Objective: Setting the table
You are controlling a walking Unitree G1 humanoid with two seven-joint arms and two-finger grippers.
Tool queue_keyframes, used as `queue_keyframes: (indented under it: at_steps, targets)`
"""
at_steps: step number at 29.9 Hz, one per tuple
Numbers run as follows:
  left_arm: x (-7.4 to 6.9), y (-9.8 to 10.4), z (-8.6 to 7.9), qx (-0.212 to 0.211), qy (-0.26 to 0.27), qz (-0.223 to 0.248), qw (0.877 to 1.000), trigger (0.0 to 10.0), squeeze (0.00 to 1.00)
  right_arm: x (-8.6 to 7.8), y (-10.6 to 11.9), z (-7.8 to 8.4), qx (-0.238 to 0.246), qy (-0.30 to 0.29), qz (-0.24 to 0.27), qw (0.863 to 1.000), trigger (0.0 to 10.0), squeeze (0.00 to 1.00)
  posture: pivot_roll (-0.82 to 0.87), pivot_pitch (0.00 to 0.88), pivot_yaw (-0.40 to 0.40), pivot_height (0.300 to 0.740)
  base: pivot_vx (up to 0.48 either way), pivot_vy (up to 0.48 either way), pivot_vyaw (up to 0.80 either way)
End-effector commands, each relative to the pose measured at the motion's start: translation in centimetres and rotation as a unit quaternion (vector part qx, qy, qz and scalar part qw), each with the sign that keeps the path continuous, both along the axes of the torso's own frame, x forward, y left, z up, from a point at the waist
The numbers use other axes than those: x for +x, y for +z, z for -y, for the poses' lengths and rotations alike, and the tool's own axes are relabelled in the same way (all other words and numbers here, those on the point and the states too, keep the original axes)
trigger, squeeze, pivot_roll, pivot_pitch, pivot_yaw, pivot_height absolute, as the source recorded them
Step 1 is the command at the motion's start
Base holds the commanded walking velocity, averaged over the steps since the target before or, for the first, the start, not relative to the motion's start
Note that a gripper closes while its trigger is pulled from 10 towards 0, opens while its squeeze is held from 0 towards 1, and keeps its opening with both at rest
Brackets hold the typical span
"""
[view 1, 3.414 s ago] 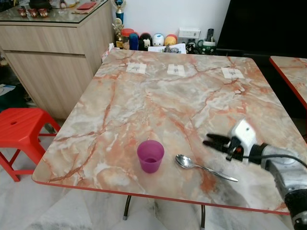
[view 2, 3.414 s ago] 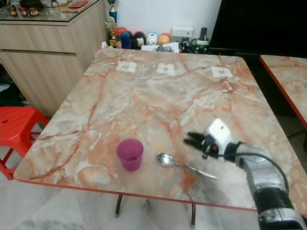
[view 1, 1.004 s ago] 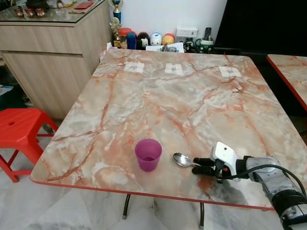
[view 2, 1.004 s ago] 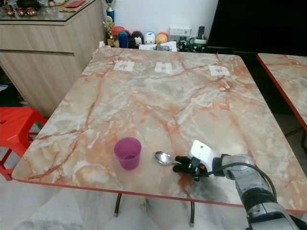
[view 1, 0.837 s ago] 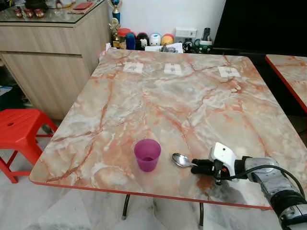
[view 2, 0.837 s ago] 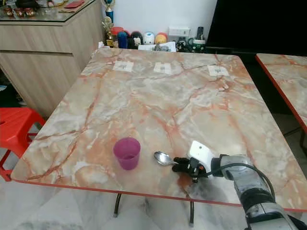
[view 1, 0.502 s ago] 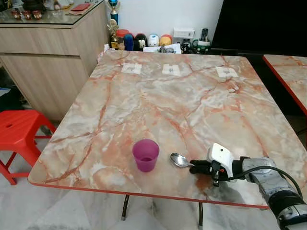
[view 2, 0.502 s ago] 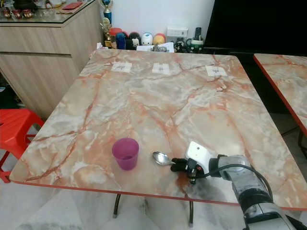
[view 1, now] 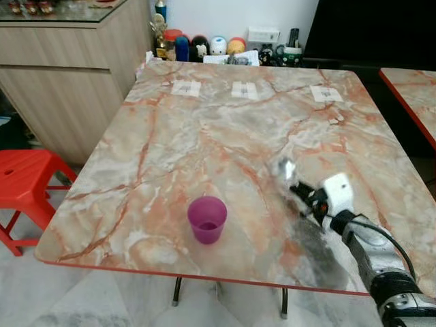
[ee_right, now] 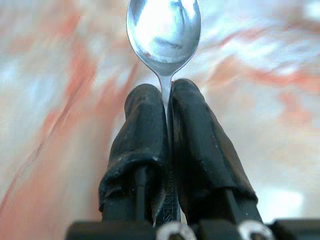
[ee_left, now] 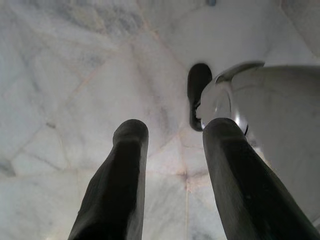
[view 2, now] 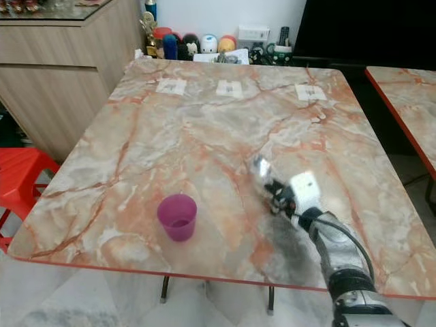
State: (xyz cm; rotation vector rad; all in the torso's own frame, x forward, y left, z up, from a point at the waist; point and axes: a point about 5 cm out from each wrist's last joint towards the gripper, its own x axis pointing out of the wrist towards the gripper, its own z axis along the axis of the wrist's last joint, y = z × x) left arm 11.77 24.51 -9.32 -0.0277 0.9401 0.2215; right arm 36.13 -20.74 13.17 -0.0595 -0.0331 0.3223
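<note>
My right gripper (ee_right: 167, 95) is clamped on the spoon (ee_right: 164, 35) — the two black fingers (ee_right: 145, 130) are pressed together on the thin handle, and the bowl sticks out just past their tips. From my head I see that gripper (view 1: 298, 190) held above the table (view 1: 204, 129), over its right-hand part, with the spoon's bowl (view 1: 285, 167) blurred and pointing up and away from me. The white wrist block (view 1: 337, 193) sits just behind the fingers, and my silver forearm (view 1: 371, 255) runs back toward the near right corner.

The purple cup (view 1: 207, 219) stands upright near the front edge of the marble-patterned table, to the left of my gripper and apart from it. Three small white labels (view 1: 245, 89) lie in a row toward the far edge. Beyond that edge a cluster of small colourful figures (view 1: 197, 48) lines the wall. A wooden cabinet (view 1: 75, 75) stands to the left, with a red stool (view 1: 27, 180) in front of it.

My left gripper (ee_left: 172, 150) hangs down over the pale marble floor (ee_left: 75, 75) — its fingers (ee_left: 120, 185) are apart with nothing between them.
</note>
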Motion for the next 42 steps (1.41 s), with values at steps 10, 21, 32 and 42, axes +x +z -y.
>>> queue_keyframes:
  at_steps: [10, 21, 32, 42]
  targets:
    - [-1.0, -0.4, 0.1, -0.005, 0.005, -0.015, 1.0, 10.0, 0.0, -2.0, 0.8, -2.2, 0.084, -0.157, 0.087, 0.98, 10.0, 0.0, 0.08, 0.147, -0.037, 0.74, 0.0, 0.0, 0.0]
    - [-0.8, -0.4, 0.3, -0.006, 0.0, -0.016, 1.0, 10.0, 0.0, -2.8, 3.4, -3.9, 0.069, -0.187, 0.137, 0.97, 10.0, 0.0, 0.08, 0.134, -0.048, 0.74, 0.0, 0.0, 0.0]
    - [3.3, 0.5, 1.8, -0.006, -0.016, 0.013, 1.0, 10.0, 0.0, -3.5, 3.0, -4.3, 0.052, -0.202, 0.128, 0.97, 10.0, 0.0, 0.09, 0.099, -0.052, 0.74, 0.0, 0.0, 0.0]
    - [3.3, 0.4, 1.9, -0.006, -0.018, 0.007, 1.0, 10.0, 0.0, -3.2, 3.6, -4.7, 0.052, -0.195, 0.133, 0.97, 10.0, 0.0, 0.08, 0.073, -0.062, 0.74, 0.0, -0.175, 0.0]
